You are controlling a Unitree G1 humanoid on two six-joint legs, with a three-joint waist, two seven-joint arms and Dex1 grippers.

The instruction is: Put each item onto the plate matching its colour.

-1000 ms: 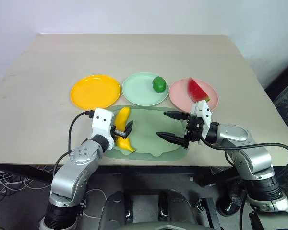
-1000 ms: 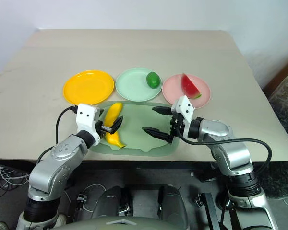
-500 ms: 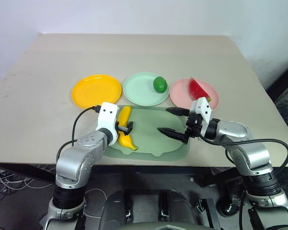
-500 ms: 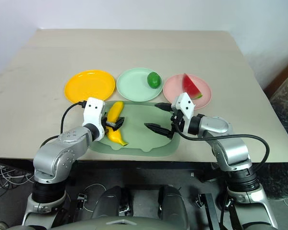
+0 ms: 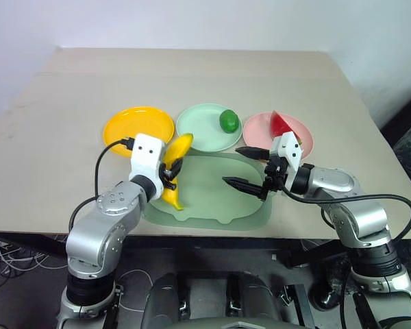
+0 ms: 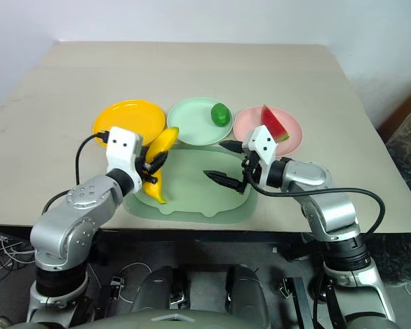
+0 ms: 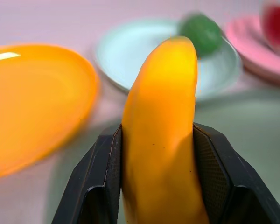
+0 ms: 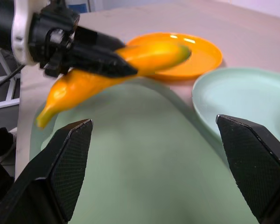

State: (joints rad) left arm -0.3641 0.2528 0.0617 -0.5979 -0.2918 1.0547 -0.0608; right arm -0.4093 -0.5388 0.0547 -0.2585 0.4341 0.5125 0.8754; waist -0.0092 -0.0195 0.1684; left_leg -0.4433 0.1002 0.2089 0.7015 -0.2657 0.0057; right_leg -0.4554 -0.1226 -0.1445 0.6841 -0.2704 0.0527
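My left gripper (image 5: 172,168) is shut on the yellow banana (image 5: 181,149) around its middle and holds it tilted just above the pale green tray (image 5: 216,200). In the left wrist view the banana (image 7: 161,116) sits squeezed between both black fingers (image 7: 102,177). The yellow-orange plate (image 5: 133,124) lies just beyond it, with nothing on it. A round green fruit (image 5: 227,120) rests on the mint plate (image 5: 200,128). The red watermelon wedge (image 5: 280,125) rests on the pink plate (image 5: 304,142). My right gripper (image 5: 231,164) hovers open over the tray's right half, holding nothing.
The three plates stand in a row across the middle of a beige table (image 5: 192,75), with the tray in front of them near the table's front edge. Behind the plates the tabletop is bare up to a white wall.
My left gripper has shut on the banana and lifted it off the tray, raising its far tip toward the yellow-orange plate. The right gripper has stayed open and nearly still.
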